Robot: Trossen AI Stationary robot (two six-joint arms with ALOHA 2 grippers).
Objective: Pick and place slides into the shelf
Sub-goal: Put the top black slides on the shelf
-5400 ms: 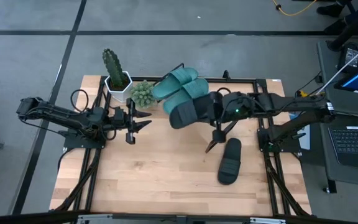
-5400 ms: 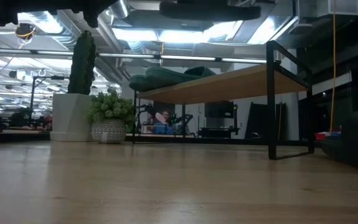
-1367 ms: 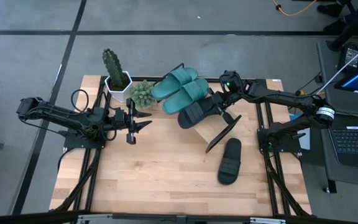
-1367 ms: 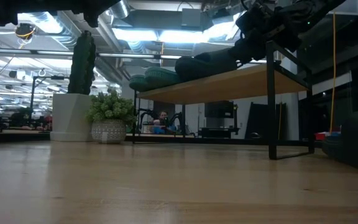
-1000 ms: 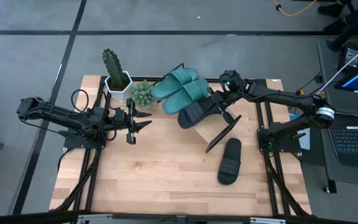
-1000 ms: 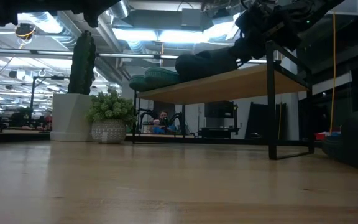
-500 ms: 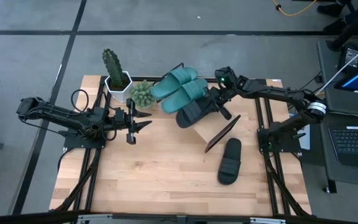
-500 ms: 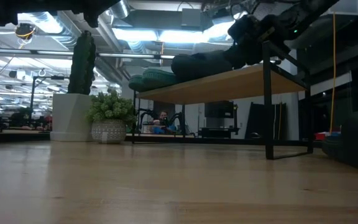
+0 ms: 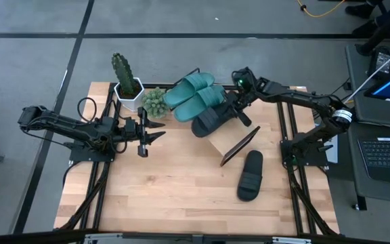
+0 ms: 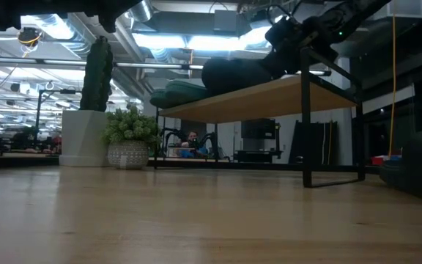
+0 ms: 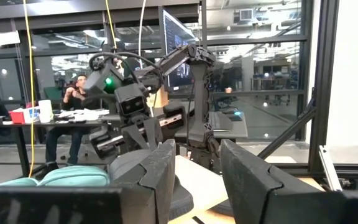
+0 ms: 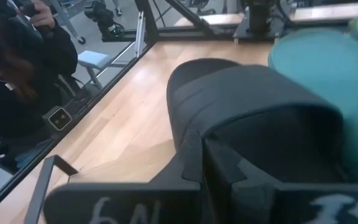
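Note:
Two teal slides (image 9: 195,91) lie side by side on the far left part of the slanted shelf (image 9: 230,141). One black slide (image 9: 208,120) rests sole down on the board beside them. My right gripper (image 9: 237,115) is shut and set against it. A second black slide (image 9: 250,175) lies on the table, in front of the shelf. My left gripper (image 9: 160,133) hovers open to the left of the shelf, holding nothing. In the low view the shelf (image 10: 269,92) carries the black slide (image 10: 233,73) and the teal ones (image 10: 178,92). My right gripper touches the black slide with its shut fingertips (image 12: 194,146), at the side where the strap meets the sole (image 12: 188,118). It comes slanting down from the table's far right. The slide lies sole down on the shelf board, its strap up.
A cactus in a white pot (image 9: 126,80) and a small bushy plant (image 9: 154,102) stand at the table's far left, close to the teal slides. Bare tabletop (image 9: 168,190) stretches along the near side. A person (image 12: 17,68) shows beyond the table.
My right gripper, still shut, has moved down and toward the table's far side. The black slide on the shelf has come down with it, beside the teal slides. The shelf itself has shifted a little toward the left.

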